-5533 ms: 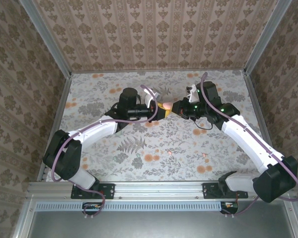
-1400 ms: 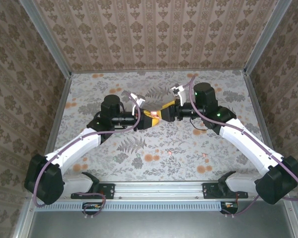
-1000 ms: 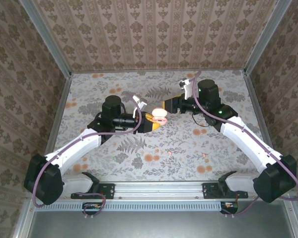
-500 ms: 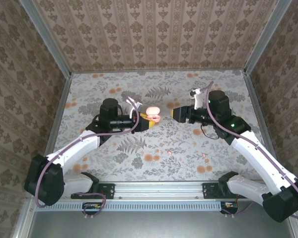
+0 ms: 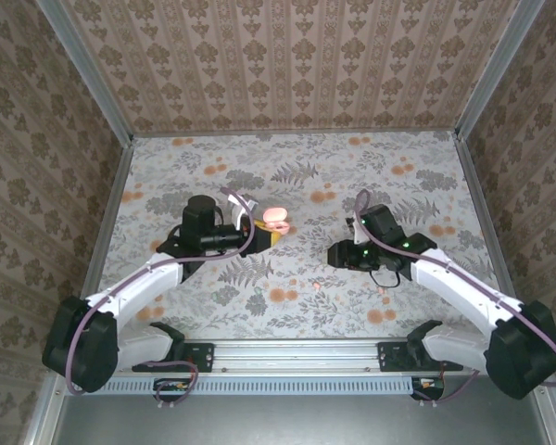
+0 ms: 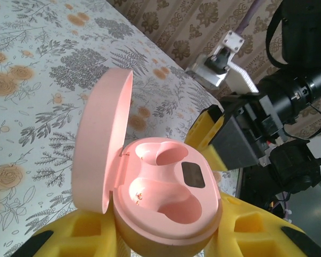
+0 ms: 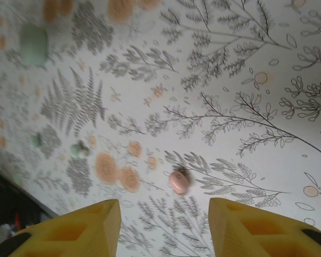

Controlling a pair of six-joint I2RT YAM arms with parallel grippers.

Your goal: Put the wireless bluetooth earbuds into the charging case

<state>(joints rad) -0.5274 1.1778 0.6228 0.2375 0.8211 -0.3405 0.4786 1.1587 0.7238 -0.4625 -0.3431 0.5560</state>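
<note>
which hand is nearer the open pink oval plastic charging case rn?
Left. The left hand grips the open pink oval plastic charging case by its base; the right hand is apart, off to its right, open over the floral tablecloth.

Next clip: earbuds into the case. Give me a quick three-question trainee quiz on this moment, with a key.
1. True or false: the charging case clamped in the left gripper has its lid open and both wells empty.
2. In the right wrist view, the pink earbud is: A) on the table, ahead of the right gripper; B) seated in the case; C) pinched between fingers.
3. Fill in: the right gripper's jaws stand ___.
Key: 1 true; 2 A; 3 open.
</note>
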